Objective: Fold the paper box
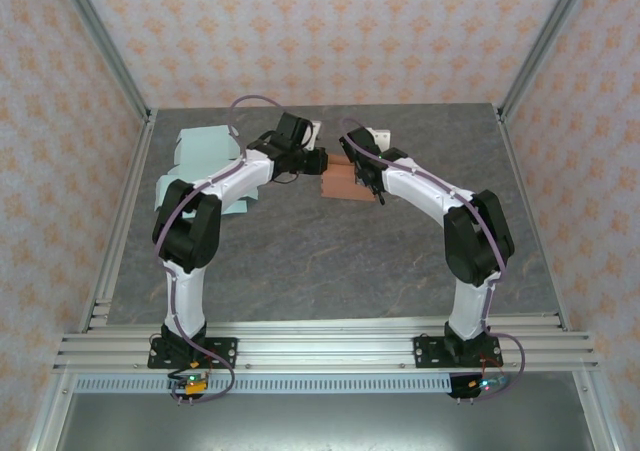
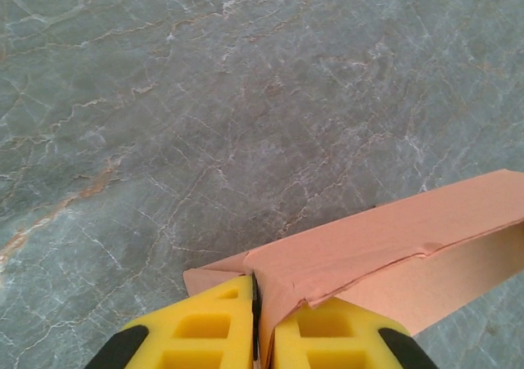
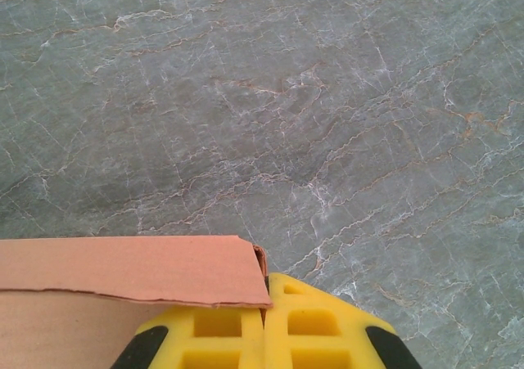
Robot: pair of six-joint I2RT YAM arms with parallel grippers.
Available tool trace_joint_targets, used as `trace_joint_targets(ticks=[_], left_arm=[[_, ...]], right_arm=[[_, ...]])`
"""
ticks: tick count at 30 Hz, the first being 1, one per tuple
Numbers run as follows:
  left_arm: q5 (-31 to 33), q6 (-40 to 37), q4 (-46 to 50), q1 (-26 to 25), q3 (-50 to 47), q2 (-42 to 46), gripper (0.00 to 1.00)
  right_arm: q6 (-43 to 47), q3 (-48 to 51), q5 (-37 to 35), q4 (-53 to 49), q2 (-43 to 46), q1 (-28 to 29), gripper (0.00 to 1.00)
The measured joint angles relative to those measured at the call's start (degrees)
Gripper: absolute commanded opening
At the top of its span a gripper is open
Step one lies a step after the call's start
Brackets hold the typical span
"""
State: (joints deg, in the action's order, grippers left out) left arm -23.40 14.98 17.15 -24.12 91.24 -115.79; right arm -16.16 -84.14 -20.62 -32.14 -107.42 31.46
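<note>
- Paper box [image 1: 340,181]: a salmon-brown cardboard piece lying on the grey marbled bench [image 1: 300,261], between the two claws and touching both.
- Left claw [image 1: 322,161]: meets the box at the box's left end.
- Left wrist view: the left claw [image 2: 255,285] is clenched on the box [image 2: 393,238]. A thin cardboard edge runs down into the narrow slit between the yellow fingers [image 2: 213,328]. From that slit a creased panel stretches ahead and to the right of the claw, rising off the bench [image 2: 205,99].
- Right claw [image 1: 365,178]: sits at the box's opposite end.
- Right wrist view: the right claw [image 3: 264,303] is clenched, its yellow fingers pressed together. The box [image 3: 123,267] lies to its left, and a flap corner overlaps the tip of the left-hand finger. Whether any cardboard is caught between the fingers cannot be told.
- Ahead of the right claw lies bare bench [image 3: 286,99].
- Pale blue-green sheet [image 1: 205,146]: flat on the bench, well to the left of the left claw.
</note>
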Motion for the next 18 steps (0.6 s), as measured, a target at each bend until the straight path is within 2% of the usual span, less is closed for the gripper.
trace_joint_targets(ticks=[6,10,14,15,16,18], left_arm=[[5.84,0.87,-1.05,-1.95,-1.44,0.79,0.12],[8.83,2.51,-2.05,-3.61,-4.46,2.99,0.21],[10.47,3.02,-1.99,-4.39,-4.70,3.43,0.23],[10.84,3.02,-1.99,-4.39,-4.70,3.45,0.24],[11.06,2.97,-2.01,-4.39,-4.70,3.45,0.33],[11.52,3.37,-2.12,-4.39,-4.74,3.50,0.41]], right_arm=[[-0.44,0.00,-0.02,-0.02,0.00,0.00,0.00],[-0.61,0.02,-0.17,-0.02,-0.02,0.00,0.00],[-0.76,0.02,-0.17,-0.02,-0.02,0.00,0.00],[-0.76,0.00,-0.17,-0.02,-0.07,0.00,0.00],[-0.79,0.00,-0.17,0.00,-0.11,0.00,0.00],[-0.81,0.02,-0.17,0.00,-0.15,0.00,0.00]])
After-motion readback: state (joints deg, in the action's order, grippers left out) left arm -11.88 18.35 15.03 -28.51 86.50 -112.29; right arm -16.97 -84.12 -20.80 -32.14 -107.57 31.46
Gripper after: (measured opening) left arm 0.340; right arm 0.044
